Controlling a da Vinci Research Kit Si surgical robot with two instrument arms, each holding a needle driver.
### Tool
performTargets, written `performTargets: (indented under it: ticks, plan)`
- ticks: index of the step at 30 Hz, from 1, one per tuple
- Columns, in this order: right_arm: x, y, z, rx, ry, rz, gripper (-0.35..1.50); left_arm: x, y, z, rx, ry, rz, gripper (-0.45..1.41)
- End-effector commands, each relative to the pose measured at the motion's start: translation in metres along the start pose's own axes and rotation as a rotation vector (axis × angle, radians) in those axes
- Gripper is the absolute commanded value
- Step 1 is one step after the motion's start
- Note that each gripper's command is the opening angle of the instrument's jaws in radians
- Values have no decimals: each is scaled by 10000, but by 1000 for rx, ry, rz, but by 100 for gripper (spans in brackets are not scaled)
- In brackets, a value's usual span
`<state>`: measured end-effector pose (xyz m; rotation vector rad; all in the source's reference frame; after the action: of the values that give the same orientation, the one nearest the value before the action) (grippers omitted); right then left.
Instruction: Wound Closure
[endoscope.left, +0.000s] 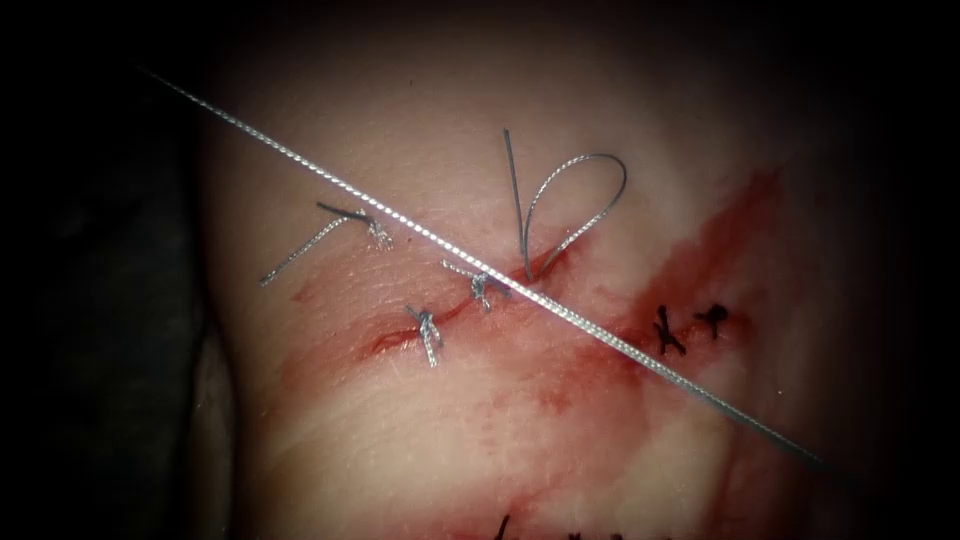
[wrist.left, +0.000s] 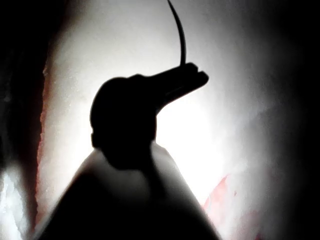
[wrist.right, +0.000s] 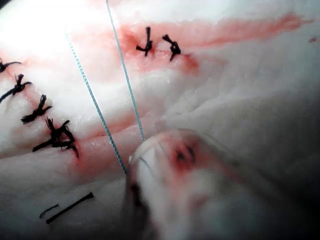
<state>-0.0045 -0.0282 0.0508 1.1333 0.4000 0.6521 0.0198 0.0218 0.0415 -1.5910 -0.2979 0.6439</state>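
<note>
Judging by the two tied knots (endoscope.left: 428, 330) on the cut's (endoscope.left: 440, 315) left stretch, closure is partly done (its right part looks unstitched), thread (endoscope.left: 560, 310) stretched across the tissue (endoscope.left: 400, 440) while the left tool (wrist.left: 192, 79), jaws closed, holds the needle (wrist.left: 179, 35) clear of it.

Left arm's tool (wrist.left: 192, 80): seen in silhouette in the left wrist view, wrist bent, jaws closed together on the needle (wrist.left: 179, 37), gripping one end of its curve; the rest of the curve rises clear of the jaw tips.
</note>
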Motion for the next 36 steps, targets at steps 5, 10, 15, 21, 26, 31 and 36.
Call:
performTargets:
  ticks: [5, 10, 15, 21, 26, 31, 36]
  plan:
    - [-1, 6, -19, -17, 29, 34, -35, 10, -7, -7, 18, 23, 28, -45]
    - [-2, 15, -57, -129, 91, 18, -35, 11, -9, -10, 36, 48, 49, -45]
    - [94, 14, -66, -245, 441, -36, -35, -45, 1, 23, -40, -28, -33, -45]
    - [168, 3, -44, -337, 789, -2, -35, -175, 16, 80, -107, -241, -126, -45]
    - [216, -2, -6, -288, 994, 236, -5, -312, 9, 115, -163, -464, -197, -45]
    - [227, -7, 30, -126, 1013, 433, -8, -370, 0, 122, -185, -579, -220, -45]
    - [233, -18, 70, -57, 942, 520, -5, -391, -5, 120, -196, -649, -248, -45]
